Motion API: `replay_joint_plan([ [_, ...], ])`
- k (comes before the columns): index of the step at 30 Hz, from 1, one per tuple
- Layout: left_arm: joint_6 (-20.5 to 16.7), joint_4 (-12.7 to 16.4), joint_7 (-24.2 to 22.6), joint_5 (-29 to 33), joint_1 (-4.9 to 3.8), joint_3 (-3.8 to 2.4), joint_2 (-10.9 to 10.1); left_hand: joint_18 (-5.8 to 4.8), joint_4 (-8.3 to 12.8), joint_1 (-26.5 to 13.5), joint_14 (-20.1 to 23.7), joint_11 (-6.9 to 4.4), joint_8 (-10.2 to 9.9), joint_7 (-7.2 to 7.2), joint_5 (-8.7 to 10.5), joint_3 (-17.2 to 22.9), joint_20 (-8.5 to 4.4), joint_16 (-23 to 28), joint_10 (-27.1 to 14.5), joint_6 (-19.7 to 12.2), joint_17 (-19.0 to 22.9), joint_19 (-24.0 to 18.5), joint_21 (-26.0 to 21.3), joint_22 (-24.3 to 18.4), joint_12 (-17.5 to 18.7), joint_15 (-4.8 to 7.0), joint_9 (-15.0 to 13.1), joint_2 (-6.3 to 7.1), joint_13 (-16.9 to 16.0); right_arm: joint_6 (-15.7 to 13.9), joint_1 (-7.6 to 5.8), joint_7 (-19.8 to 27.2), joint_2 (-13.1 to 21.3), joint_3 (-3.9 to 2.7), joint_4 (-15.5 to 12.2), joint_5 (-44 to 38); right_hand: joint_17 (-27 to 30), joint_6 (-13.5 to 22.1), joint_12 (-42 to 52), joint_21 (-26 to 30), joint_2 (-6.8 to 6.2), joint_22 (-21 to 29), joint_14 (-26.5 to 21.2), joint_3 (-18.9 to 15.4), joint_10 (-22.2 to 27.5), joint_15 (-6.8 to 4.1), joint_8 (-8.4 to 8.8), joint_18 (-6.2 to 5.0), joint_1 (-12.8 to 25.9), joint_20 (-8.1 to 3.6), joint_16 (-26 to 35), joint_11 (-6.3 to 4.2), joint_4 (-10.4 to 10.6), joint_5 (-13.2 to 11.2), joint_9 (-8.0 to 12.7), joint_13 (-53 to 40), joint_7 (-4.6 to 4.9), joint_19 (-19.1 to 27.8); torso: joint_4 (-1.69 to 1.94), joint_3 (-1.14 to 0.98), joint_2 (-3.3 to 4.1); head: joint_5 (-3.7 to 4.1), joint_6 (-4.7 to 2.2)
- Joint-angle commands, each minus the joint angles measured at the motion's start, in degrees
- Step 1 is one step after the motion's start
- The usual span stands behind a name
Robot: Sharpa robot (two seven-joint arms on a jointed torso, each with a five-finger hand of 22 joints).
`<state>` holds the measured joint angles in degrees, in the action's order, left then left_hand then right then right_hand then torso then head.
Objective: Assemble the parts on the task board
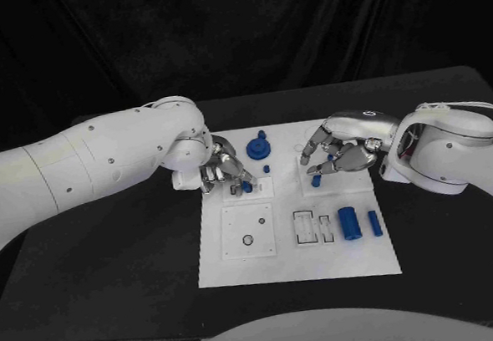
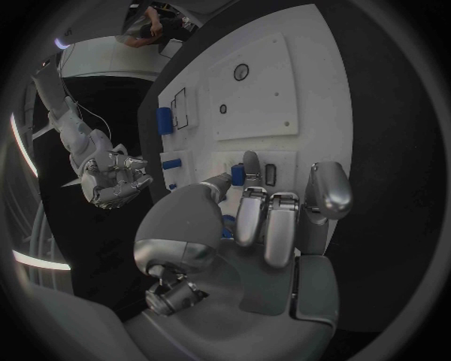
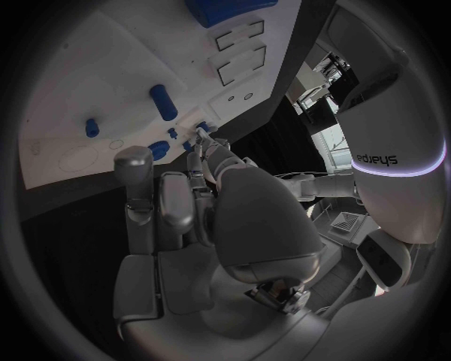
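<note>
The white task board lies mid-table. My left hand hovers over its far left part, and its thumb and a finger pinch a small blue part just above a raised block with a slot. My right hand hangs with curled fingers over the board's far right. A blue peg stands just below its fingertips. A bit of blue shows among its fingers, and I cannot tell whether it is held. A blue gear-like part and a short blue peg stand between the hands.
A blue cylinder and a blue bar lie at the board's near right, beside two outlined slots. A square plate with small holes sits near left. Black table surrounds the board.
</note>
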<state>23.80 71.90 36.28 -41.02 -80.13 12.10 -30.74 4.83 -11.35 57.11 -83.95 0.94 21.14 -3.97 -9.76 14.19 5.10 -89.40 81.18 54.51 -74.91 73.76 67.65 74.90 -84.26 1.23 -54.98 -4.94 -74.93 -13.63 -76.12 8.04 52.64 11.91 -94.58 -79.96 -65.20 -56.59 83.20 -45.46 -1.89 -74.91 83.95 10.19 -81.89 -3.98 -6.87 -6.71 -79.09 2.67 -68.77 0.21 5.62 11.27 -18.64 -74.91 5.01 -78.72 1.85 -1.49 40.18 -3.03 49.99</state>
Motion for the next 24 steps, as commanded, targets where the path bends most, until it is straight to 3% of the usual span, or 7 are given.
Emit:
replay_joint_plan([
  [1, -0.5, 0.1, -0.9, -0.2, 0.19, 0.02, 0.0, 0.46, -0.7, -0.3, -5.1, -0.21, 0.2, -0.07, -0.25, -0.2, -0.21, -0.2, 0.1, -0.7, -14.0, 0.3, 0.3, 8.1, -0.2, 0.35, -0.5, -0.67, -8.0, 0.3, 0.16, -0.9, 0.0, -0.02, 0.0, -0.2, 0.0, -0.2, -0.2, 0.2, 0.29, -5.1, 0.0, 0.0, 0.3, 0.46, -0.25, -0.54, 0.1, 0.06, 0.3, 0.02, 0.3, 0.2, -0.1, -2.8, 0.29, 0.4, 0.01, -0.02, 0.00, -0.03, 0.01],
  [16, -1.6, 0.1, -2.6, -0.2, 0.19, 0.02, 0.3, 0.32, -3.5, -2.3, -5.5, -0.10, -0.1, -0.21, 5.70, -3.7, -0.19, -0.3, 0.7, -0.9, -14.4, 0.9, 0.9, 8.3, -0.5, 0.29, -2.8, 0.56, -8.3, 0.4, 0.16, -1.1, 0.1, -0.02, 0.0, -0.2, 0.1, -0.3, -0.2, 0.3, 0.31, -5.1, -0.1, 0.0, 0.3, 0.49, -0.28, -0.55, 0.1, 0.08, 0.3, 0.07, 0.3, 0.2, -0.1, -2.8, 0.30, 0.4, -0.04, -0.05, 0.01, -0.06, 0.01],
  [24, -1.9, 0.1, -2.7, -0.2, 0.19, 0.02, 0.1, 0.27, -3.0, -1.9, -5.6, -0.15, -0.2, -0.15, 6.57, -5.1, -0.22, -0.4, 0.8, -0.7, -14.6, 1.1, 1.1, 8.3, -0.6, 0.34, -3.4, 1.82, -8.4, 0.4, 0.16, -1.2, 0.0, -0.02, 0.1, -0.2, 0.1, -0.3, -0.2, 0.4, 0.31, -5.1, -0.1, 0.0, 0.3, 0.51, -0.30, -0.56, 0.1, 0.09, 0.3, 0.09, 0.3, 0.2, -0.1, -2.8, 0.29, 0.4, -0.08, -0.04, -0.03, -0.12, 0.01],
])
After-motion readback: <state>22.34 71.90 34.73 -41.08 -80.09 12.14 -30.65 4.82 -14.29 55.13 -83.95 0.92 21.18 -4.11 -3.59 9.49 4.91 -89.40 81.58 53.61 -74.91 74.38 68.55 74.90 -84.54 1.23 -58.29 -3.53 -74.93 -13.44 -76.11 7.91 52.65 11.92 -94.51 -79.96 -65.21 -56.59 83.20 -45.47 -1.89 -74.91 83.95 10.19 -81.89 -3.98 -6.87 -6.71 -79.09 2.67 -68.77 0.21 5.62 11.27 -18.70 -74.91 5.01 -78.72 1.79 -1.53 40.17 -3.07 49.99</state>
